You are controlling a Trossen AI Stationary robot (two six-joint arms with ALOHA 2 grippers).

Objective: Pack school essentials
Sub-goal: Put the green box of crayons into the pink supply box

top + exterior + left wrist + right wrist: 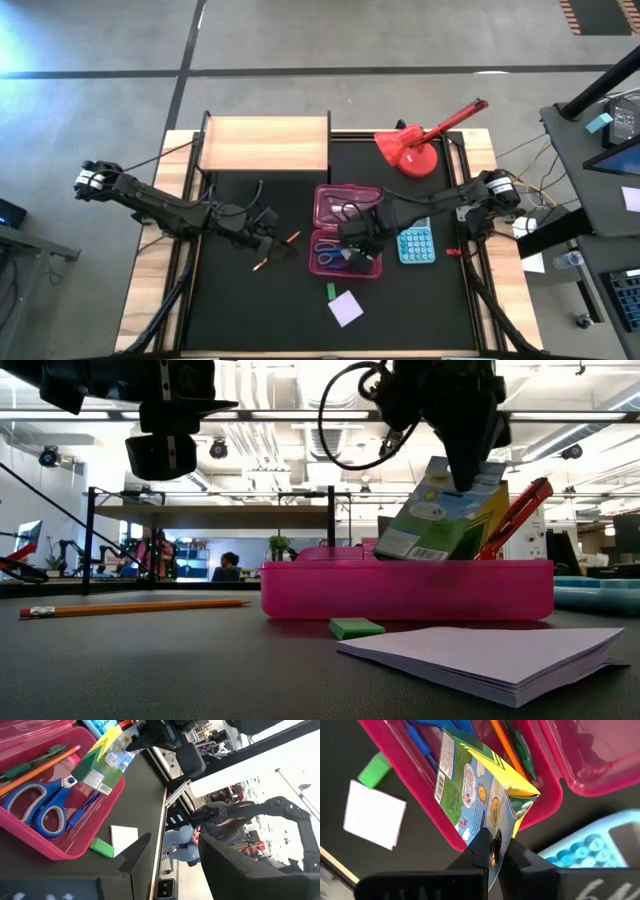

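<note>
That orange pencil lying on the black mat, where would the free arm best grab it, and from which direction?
Probably at mid-shaft, from straight above. The orange pencil lies flat on the black mat with bare mat on both sides, so fingers could straddle its thin shaft crosswise. The left tool hangs just beside it, open. The right tool is busy, shut on the crayon box over the pink case.

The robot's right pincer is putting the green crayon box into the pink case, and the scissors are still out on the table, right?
Not quite. The scissors already lie inside the pink case, as the left wrist view shows. The right pincer does hold the green box over the case.
</note>
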